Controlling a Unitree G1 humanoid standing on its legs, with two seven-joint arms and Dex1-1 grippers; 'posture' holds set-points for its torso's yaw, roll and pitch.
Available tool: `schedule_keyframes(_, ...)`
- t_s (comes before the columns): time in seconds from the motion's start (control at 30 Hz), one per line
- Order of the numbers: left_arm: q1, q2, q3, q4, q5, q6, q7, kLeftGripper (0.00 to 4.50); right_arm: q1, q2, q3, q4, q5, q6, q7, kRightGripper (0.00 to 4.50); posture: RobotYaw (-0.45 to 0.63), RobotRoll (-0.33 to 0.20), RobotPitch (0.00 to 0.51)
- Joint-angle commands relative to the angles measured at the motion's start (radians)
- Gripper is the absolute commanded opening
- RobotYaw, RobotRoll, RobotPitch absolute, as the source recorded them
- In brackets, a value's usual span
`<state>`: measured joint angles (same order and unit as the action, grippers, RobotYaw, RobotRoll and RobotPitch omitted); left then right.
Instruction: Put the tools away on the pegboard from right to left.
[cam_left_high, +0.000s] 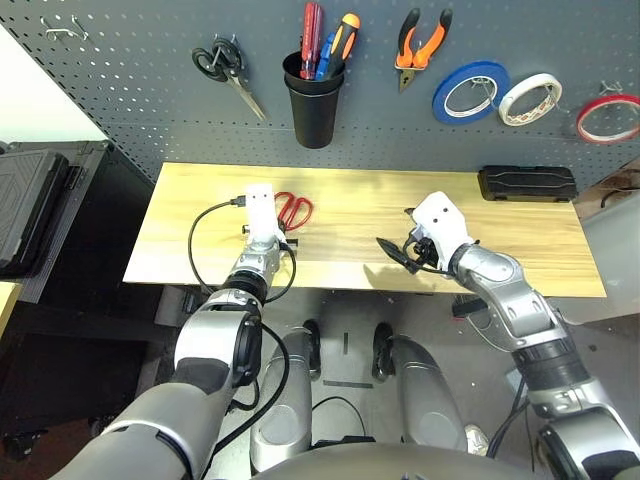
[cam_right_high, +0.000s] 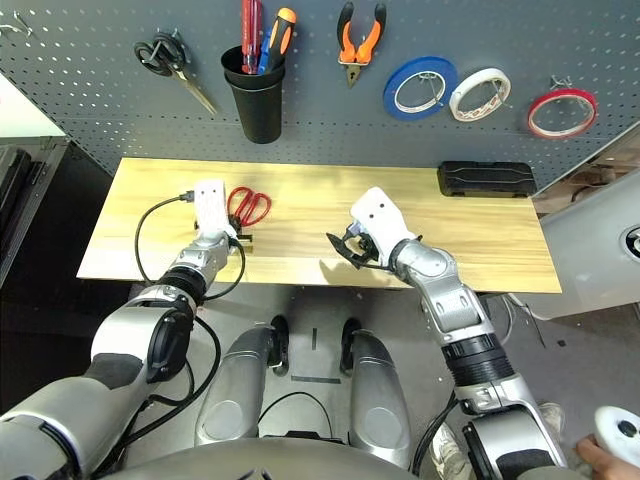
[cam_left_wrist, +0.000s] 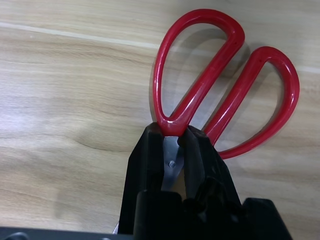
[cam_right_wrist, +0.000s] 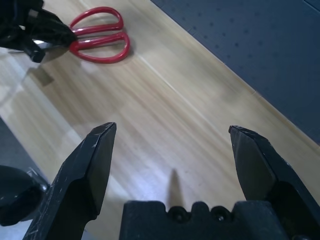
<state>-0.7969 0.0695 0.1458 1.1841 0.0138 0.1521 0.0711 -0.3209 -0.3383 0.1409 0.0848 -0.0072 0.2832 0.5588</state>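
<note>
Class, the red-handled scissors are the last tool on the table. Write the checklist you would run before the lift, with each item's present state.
1. Left gripper closed on the red-handled scissors at the pivot: ok.
2. Scissors lifted off the table: not ok, lying flat.
3. Right gripper open, empty, apart from the scissors: ok.
4. Red tape ring, pliers, screwdriver already on the pegboard: ok.
5. Free hook at the pegboard's left: ok.
</note>
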Motion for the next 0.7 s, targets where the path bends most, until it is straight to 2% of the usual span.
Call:
schedule_keyframes(0.03,0.078,-0.055,-0.016,0.022,-0.006,0.077,-0.007,0.58,-0.007,-0.013,-0.019,0.045,0.012,-0.017,0.005,4.5,0.07,0.0,0.296)
schedule_keyframes(0.23,0.145,-0.11,-0.023,-0.088,-0.017,0.151,0.009,0.58,-0.026,-0.019,-0.023,0.082,0.013,-0.039,0.006,4.5,0.08,0.0,0.296)
schedule_keyframes(0.43,0.222,-0.166,-0.001,-0.303,-0.049,0.3,0.057,0.58,-0.029,-0.029,-0.019,0.101,0.02,-0.054,0.034,4.5,0.08,0.0,0.297)
schedule_keyframes(0.7,0.298,-0.202,-0.005,-0.591,-0.088,0.513,0.087,3.44,-0.007,-0.076,0.015,0.113,0.043,-0.047,0.165,4.5,0.1,0.0,0.298)
